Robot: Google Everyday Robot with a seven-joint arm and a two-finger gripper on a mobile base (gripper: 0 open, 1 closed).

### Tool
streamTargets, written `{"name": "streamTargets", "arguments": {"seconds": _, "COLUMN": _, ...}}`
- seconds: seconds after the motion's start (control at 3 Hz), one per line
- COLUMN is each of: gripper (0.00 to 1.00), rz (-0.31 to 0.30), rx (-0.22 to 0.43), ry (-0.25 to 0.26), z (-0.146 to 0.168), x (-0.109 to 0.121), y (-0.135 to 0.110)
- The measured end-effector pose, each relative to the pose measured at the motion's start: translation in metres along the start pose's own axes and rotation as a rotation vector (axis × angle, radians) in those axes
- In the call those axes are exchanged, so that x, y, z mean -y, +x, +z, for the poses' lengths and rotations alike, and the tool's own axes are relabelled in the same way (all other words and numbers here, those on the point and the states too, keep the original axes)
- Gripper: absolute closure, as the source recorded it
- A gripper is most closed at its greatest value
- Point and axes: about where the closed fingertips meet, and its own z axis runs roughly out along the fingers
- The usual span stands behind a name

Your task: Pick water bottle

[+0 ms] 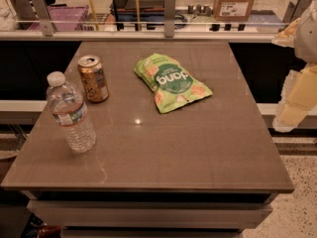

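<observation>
- Standing upright near 9 o'clock on the table (pixel 198 152), the water bottle (pixel 72 113) offers you bare sides to grasp.
- Can (pixel 93 78): close by at the bottle's 1 o'clock but not touching it, so it probably narrows your approach there.
- Snack bag (pixel 171 83): lying flat toward 12 o'clock, well apart.
- Gripper (pixel 297 95): at 3 o'clock, past the table edge and far from the bottle. It is fully open.

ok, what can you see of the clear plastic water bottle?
The clear ribbed plastic water bottle stands upright near the brown table's left edge, white screw cap on, pale label band round its middle. The gold-brown metal drink can stands close behind it. The gripper hangs at the view's far right, well clear of it.
</observation>
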Motion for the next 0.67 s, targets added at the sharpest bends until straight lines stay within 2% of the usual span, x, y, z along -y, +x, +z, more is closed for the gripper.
{"name": "streamTargets", "arguments": {"seconds": 0.33, "gripper": 0.00, "rz": -0.005, "rx": 0.012, "ry": 0.010, "z": -0.0045, "x": -0.0035, "y": -0.0026}}
{"name": "streamTargets", "arguments": {"seconds": 0.67, "gripper": 0.00, "rz": -0.007, "rx": 0.061, "ry": 0.028, "z": -0.0136, "x": -0.0119, "y": -0.0086}}
